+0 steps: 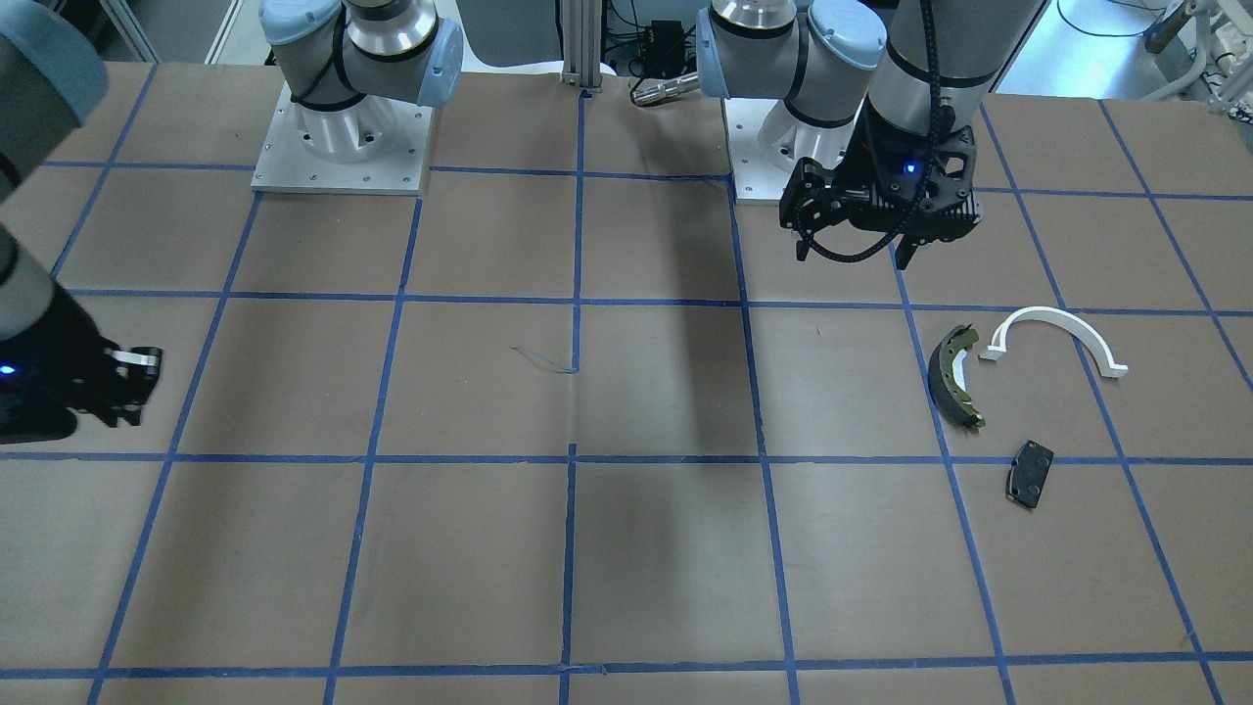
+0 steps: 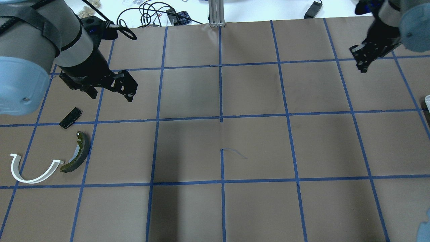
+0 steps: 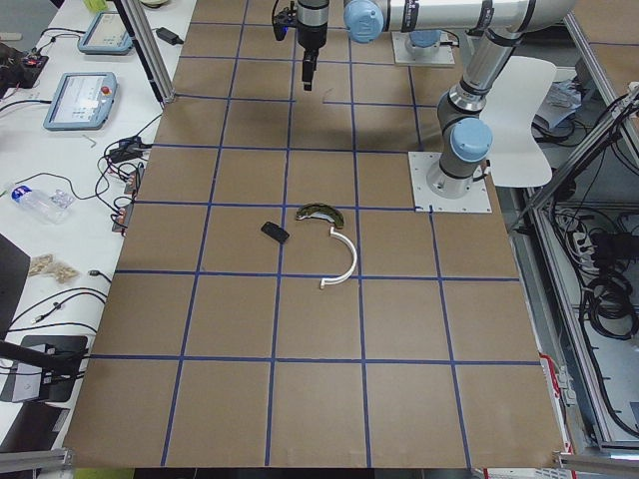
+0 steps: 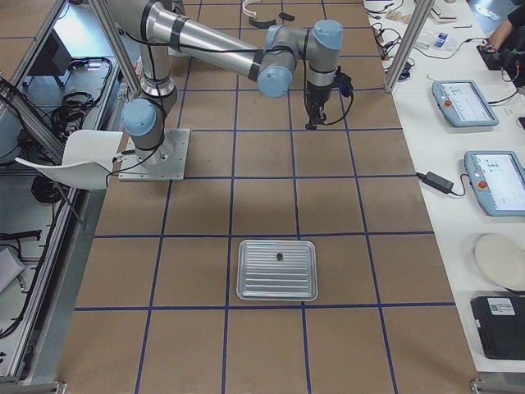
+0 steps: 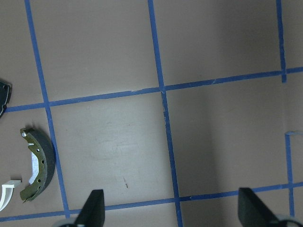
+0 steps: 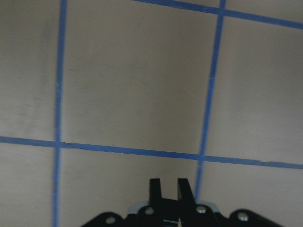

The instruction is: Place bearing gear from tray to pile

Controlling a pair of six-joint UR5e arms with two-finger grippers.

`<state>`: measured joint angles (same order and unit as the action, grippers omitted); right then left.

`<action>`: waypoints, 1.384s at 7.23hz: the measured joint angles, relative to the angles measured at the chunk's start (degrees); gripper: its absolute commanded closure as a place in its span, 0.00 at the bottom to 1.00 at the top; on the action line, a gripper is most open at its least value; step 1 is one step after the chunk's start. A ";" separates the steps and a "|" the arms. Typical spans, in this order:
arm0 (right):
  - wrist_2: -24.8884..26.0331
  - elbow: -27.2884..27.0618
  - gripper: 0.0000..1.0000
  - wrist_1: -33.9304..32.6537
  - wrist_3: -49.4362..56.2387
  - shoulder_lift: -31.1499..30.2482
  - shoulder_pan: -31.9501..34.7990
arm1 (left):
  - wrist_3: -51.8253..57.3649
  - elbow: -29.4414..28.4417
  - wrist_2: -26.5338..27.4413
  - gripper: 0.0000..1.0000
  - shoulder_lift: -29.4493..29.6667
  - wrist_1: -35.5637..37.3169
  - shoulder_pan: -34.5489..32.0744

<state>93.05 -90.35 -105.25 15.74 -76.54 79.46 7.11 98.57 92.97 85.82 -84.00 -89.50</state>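
Observation:
The bearing gear (image 4: 280,257) is a small dark part lying in the silver tray (image 4: 254,283), seen only in the exterior right view. The pile lies on the table: an olive-and-black brake shoe (image 1: 957,377), a white arch (image 1: 1057,333) and a flat black plate (image 1: 1028,473). My left gripper (image 1: 852,257) is open and empty, hovering beside the pile; its wrist view shows the brake shoe (image 5: 35,165) at lower left. My right gripper (image 2: 362,67) is shut on a small dark part above bare table, far from the tray; its fingers (image 6: 154,187) stand close together.
The table is brown with a blue tape grid. The arm bases (image 1: 343,137) stand at the robot's edge. A metal post (image 2: 216,13) and cables are at the far edge. Screens and pendants (image 4: 463,103) lie on a side bench.

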 measured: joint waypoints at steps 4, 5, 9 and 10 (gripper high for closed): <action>-13.94 0.11 0.86 -5.85 -36.28 7.56 20.10 | -2.48 0.41 -0.33 0.00 -0.01 1.23 0.78; -15.38 0.14 0.79 -9.79 -41.73 11.02 24.48 | -2.47 0.52 -0.39 0.00 -0.02 1.33 0.86; -16.33 0.49 0.00 -15.71 -49.05 17.35 30.20 | -2.45 0.67 -0.30 0.00 0.01 1.45 0.91; -16.34 1.07 0.00 -15.46 -49.02 16.64 29.50 | -2.49 0.69 -0.26 0.00 0.08 1.46 0.91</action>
<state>76.71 -89.28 -120.71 -33.28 -59.91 108.96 4.62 99.26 92.70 85.90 -82.53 -88.60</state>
